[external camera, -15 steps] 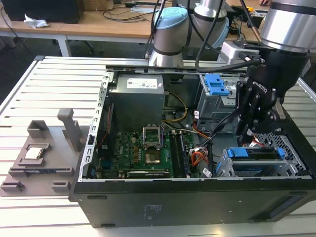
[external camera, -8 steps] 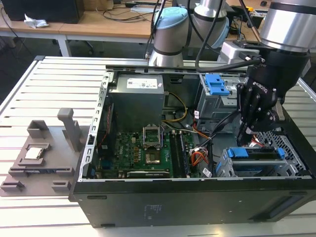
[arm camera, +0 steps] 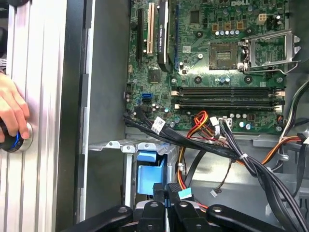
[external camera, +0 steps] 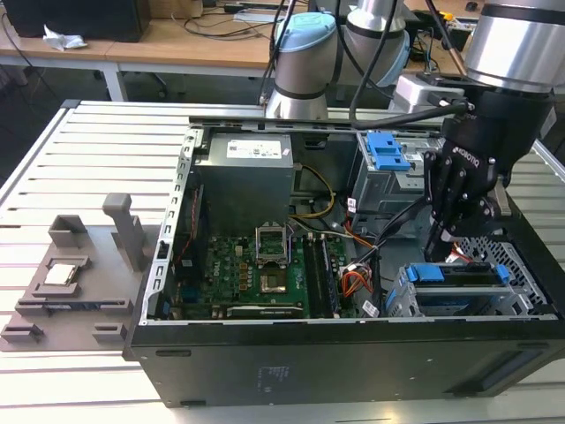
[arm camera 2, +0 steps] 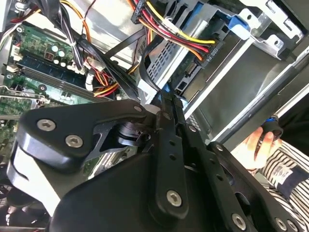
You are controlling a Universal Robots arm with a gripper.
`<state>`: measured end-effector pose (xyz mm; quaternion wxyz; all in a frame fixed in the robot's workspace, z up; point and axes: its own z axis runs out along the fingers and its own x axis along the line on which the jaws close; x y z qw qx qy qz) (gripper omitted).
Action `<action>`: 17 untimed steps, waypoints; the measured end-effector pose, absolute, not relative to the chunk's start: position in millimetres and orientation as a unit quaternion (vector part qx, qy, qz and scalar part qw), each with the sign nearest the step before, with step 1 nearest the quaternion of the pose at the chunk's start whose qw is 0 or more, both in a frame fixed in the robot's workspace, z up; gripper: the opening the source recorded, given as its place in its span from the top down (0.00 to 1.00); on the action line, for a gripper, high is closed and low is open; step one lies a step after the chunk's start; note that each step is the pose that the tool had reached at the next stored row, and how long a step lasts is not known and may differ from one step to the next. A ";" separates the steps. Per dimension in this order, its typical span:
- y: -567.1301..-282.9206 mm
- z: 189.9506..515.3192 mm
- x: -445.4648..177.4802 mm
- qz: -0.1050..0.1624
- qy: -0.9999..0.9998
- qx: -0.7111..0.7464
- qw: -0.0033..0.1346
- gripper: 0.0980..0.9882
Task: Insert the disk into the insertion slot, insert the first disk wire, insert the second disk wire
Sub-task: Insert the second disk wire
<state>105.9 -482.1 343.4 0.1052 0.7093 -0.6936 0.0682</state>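
Disk (external camera: 459, 276): seated in the slot (external camera: 402, 300), at 4 o'clock in the exterior view.
Gripper (external camera: 441, 237): fingers together, seemingly pinching a cable (arm camera: 161, 192) just above the disk.

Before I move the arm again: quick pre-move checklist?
1. Disk sitting in the insertion slot: ok.
2. Grip: gripper jaws closed on a black connector: ok.
3. Connector lined up with the disk's port: cannot tell.
4. Any wire already plugged into the disk: cannot tell.
5. Path: black cable bundle crosses just beyond the gripper, likely snag risk: not ok.
6. Person's hand outside the case, on the table: ok.
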 end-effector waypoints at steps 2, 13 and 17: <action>-481.9 343.4 113.0 0.068 -0.693 0.709 0.106 0.95; -483.3 343.3 152.2 0.042 -0.693 0.714 0.087 0.95; -486.4 343.4 151.2 0.007 -0.695 0.717 0.050 0.95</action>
